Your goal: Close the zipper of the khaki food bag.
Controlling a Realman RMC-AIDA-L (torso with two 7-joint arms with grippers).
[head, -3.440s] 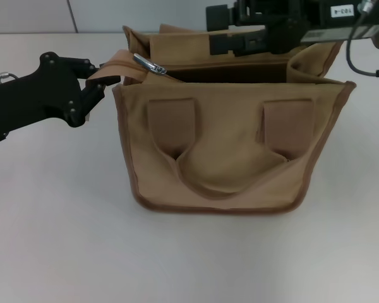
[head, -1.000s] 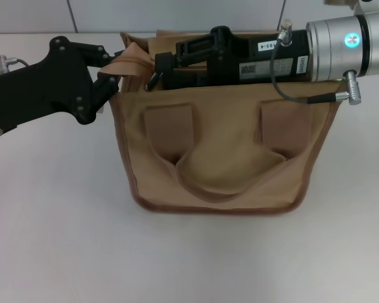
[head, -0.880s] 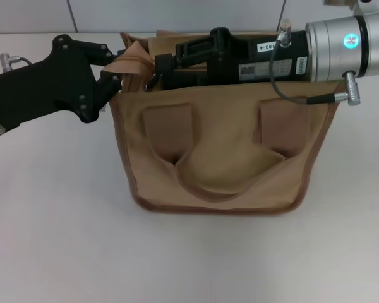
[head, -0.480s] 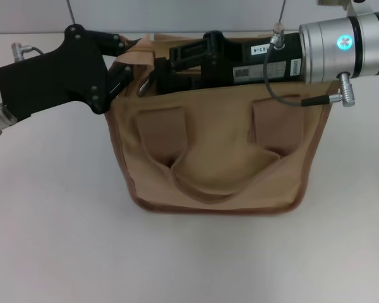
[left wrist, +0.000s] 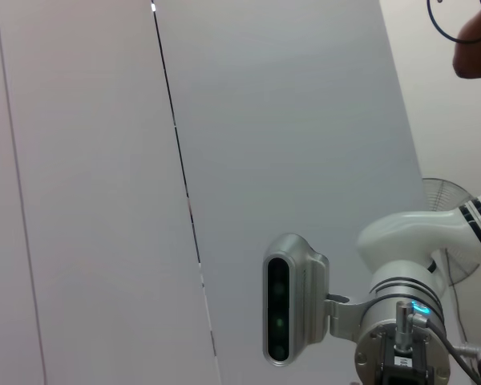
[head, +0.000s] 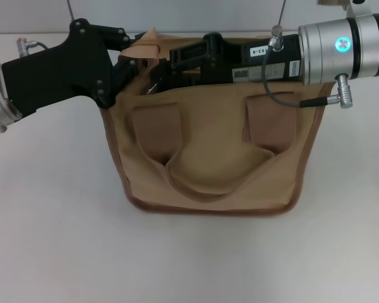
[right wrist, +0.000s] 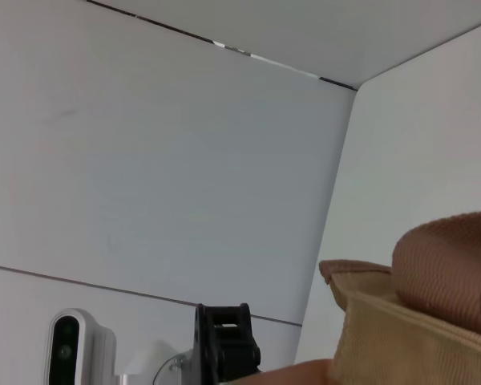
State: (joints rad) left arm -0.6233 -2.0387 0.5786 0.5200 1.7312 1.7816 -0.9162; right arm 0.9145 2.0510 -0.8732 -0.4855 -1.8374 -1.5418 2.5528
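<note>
The khaki food bag [head: 211,154] stands in the middle of the white table in the head view, its handle loop hanging down the front. My left gripper [head: 127,65] is at the bag's top left end, shut on the tan fabric there. My right gripper [head: 156,77] lies across the bag's open top from the right. Its tip is at the left end of the zipper, part open at the small silver pull tab [head: 151,88], which hangs just below it. The rest of the zipper is hidden under my right arm. Khaki fabric [right wrist: 417,321] fills a corner of the right wrist view.
A white table [head: 50,240] surrounds the bag, with a grey wall behind. The left wrist view shows wall panels, my right arm with its wrist camera [left wrist: 293,309], and a fan. The right wrist view shows wall and part of my left gripper [right wrist: 224,345].
My left gripper has moved right and farther back with the bag's left end, pushing the bag's top corner inward. My right arm has shifted slightly left, staying at the pull tab.
</note>
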